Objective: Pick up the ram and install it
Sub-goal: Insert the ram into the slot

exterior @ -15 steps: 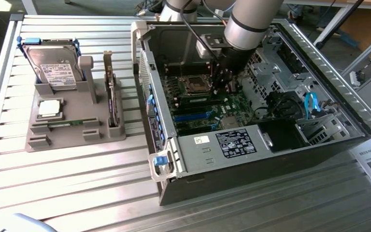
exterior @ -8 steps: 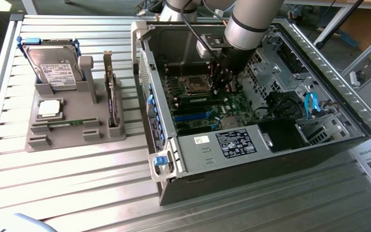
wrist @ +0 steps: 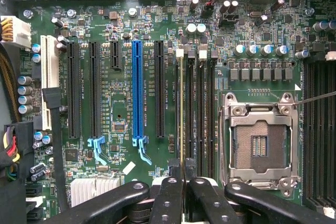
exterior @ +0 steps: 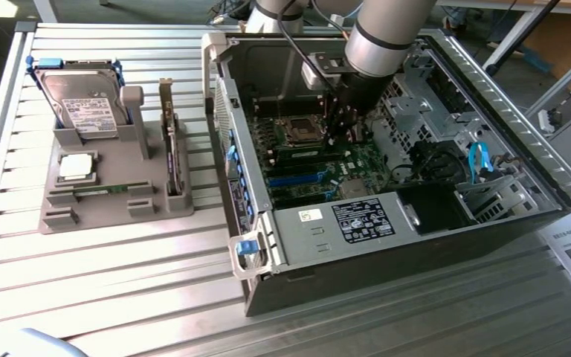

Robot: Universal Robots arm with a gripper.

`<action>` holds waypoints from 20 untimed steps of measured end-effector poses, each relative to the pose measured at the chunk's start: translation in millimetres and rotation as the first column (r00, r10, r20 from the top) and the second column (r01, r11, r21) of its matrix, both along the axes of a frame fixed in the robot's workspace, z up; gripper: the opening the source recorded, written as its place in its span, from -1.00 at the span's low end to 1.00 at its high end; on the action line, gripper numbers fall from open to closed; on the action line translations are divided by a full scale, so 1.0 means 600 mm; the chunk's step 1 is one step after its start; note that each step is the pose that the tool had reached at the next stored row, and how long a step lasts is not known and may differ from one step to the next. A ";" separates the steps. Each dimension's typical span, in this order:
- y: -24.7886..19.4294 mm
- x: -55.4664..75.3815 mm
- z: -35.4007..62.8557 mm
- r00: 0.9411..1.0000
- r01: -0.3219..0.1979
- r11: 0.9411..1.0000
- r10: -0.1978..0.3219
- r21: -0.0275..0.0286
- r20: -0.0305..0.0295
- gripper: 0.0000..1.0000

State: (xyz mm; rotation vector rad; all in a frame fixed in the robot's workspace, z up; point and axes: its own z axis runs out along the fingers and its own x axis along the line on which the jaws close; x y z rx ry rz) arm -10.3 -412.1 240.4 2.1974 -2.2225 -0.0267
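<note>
The arm point(exterior: 389, 30) reaches down from the far side into the open computer case point(exterior: 385, 279), which lies on its side on the slatted metal surface point(exterior: 117, 290). The claw point(exterior: 346, 126) hangs just over the motherboard point(exterior: 365, 160), close beside the processor socket point(exterior: 299, 132).

In the wrist view the claw point(wrist: 182, 177) is pressed together on the ram point(wrist: 181, 108), pinching it between its two dark fingers point(wrist: 169, 192). The ram is seen edge-on, as a thin pale line running away from the fingertips. It lies along the outermost of a bank of parallel memory slots point(wrist: 199, 108), the one farthest from the open, empty processor socket point(wrist: 260, 142). On its other side are a long black expansion slot point(wrist: 159, 90) and then a blue slot point(wrist: 137, 90). Whether the ram's edge already sits in its slot or hangs just above it, I cannot tell.

On the exterior view's left, well apart from the case, a grey holder point(exterior: 117, 217) stands on the surface. It carries a silver hard drive point(exterior: 85, 104) propped at its far end, a square processor chip point(exterior: 75, 165) lying flat, a second green stick point(exterior: 100, 190) lying in a near groove, and a dark expansion card point(exterior: 172, 141) standing on edge at the side nearest the case.
</note>
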 end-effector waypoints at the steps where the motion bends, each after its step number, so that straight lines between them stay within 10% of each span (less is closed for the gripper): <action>1: 0.0000 0.000 0.000 1.000 0.000 1.000 0.000 0.000 0.000 -0.76; 20: 0.0018 0.000 -0.003 1.000 0.000 1.000 0.000 0.000 0.000 -0.76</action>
